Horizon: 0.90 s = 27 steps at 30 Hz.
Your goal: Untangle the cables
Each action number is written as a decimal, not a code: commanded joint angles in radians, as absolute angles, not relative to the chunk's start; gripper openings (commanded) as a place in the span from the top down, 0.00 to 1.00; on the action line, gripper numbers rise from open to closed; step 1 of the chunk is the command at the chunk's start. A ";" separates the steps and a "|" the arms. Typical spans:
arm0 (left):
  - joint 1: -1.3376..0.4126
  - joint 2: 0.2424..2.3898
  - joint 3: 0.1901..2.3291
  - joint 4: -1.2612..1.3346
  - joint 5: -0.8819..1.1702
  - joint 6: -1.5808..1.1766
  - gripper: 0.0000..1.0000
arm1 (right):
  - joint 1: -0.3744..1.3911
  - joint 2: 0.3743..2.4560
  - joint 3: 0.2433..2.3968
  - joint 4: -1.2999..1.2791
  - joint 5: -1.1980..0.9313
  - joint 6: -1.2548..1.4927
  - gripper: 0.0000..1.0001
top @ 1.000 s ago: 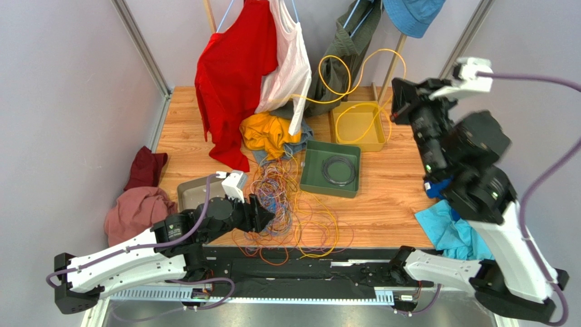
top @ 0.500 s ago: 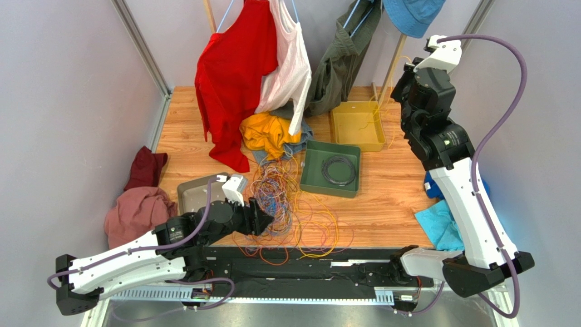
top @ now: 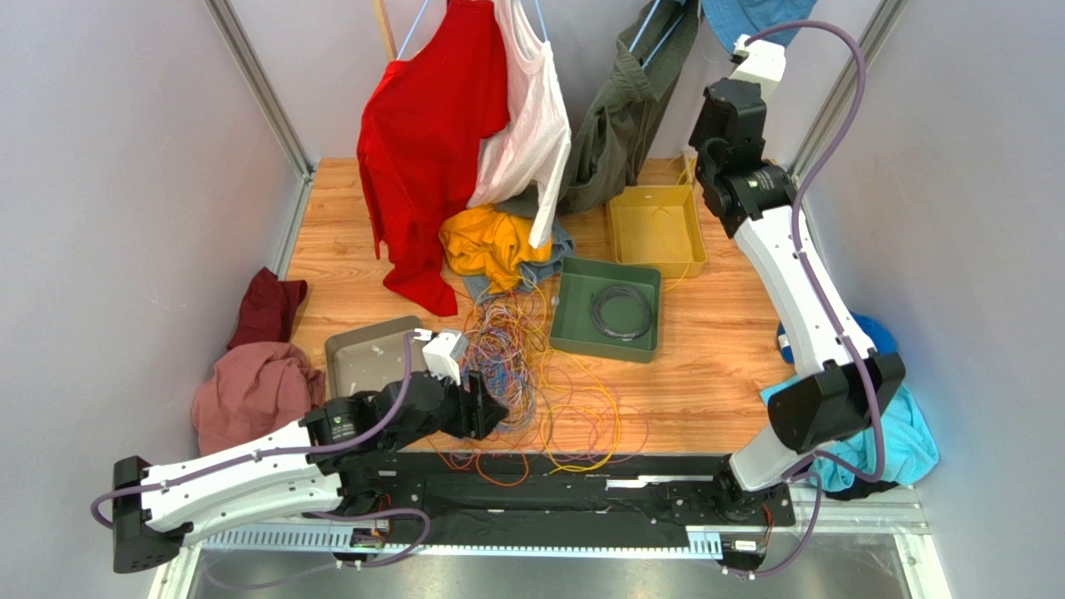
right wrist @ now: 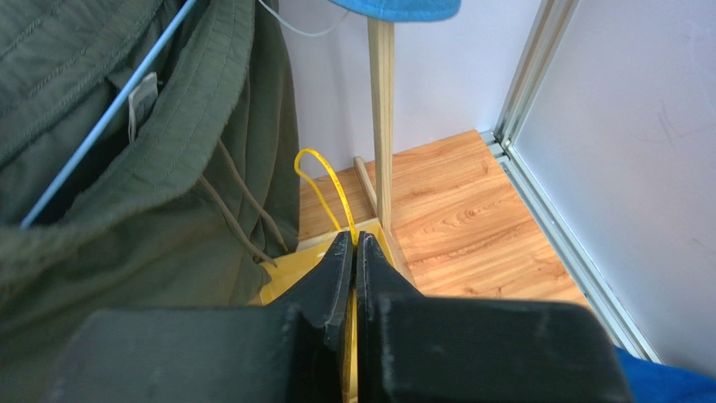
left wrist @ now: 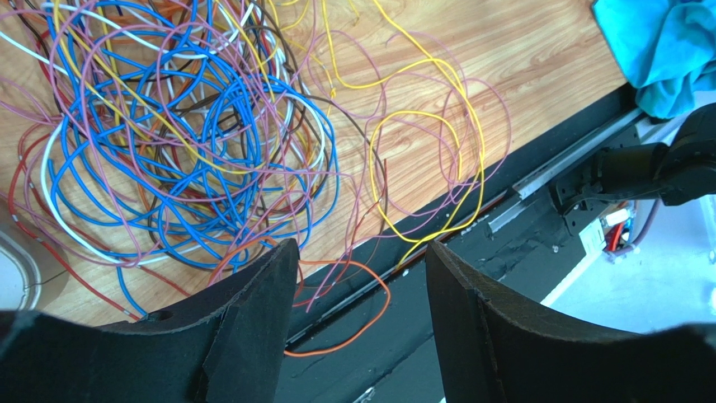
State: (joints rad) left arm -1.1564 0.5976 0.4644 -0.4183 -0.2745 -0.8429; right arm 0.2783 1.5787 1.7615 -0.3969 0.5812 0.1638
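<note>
cables [left wrist: 193, 143] ahead of spread left pincer [left wrist: 361, 252]; right pincer [right wrist: 355, 243] grips yellow cable [right wrist: 339, 199]

Left arm [top: 250, 468] low, fingers [left wrist: 252, 327] apart; right arm [top: 788, 262] raised, fingers [right wrist: 332, 285] pinched together.

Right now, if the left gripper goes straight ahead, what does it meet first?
The left gripper would likely meet the cables first: loose loops lie just past its open jaws, though its height over them is unclear.
</note>
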 commanded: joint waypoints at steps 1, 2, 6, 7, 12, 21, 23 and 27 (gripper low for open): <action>-1.157 0.627 0.462 -0.351 -0.264 -0.844 0.34 | 0.259 1.633 1.905 -0.299 0.566 0.150 1.00; -1.157 0.637 0.460 -0.347 -0.265 -0.839 0.34 | 0.258 1.650 1.920 -0.298 0.563 0.150 1.00; -1.157 0.663 0.460 -0.339 -0.265 -0.827 0.34 | 0.253 1.718 1.986 -0.293 0.561 0.161 1.00; -1.157 0.666 0.460 -0.339 -0.267 -0.825 0.34 | 0.250 1.738 1.997 -0.288 0.557 0.164 1.00; -1.157 0.689 0.449 -0.322 -0.278 -0.822 0.34 | 0.247 1.789 2.028 -0.278 0.545 0.170 1.00; -1.157 0.759 0.443 -0.288 -0.256 -0.825 0.34 | 0.242 1.784 1.784 -0.147 0.545 0.204 1.00; -1.157 0.775 0.442 -0.279 -0.252 -0.828 0.34 | 0.238 1.786 1.740 -0.127 0.534 0.213 1.00; -1.158 0.801 0.437 -0.250 -0.239 -0.836 0.34 | 0.230 1.822 1.674 -0.098 0.515 0.224 1.00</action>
State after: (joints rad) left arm -1.1564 0.7841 0.4454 -0.3153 -0.2607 -0.8356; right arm 0.2420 1.7985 1.7168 -0.2001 0.5354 0.1928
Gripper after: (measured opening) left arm 0.662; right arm 0.011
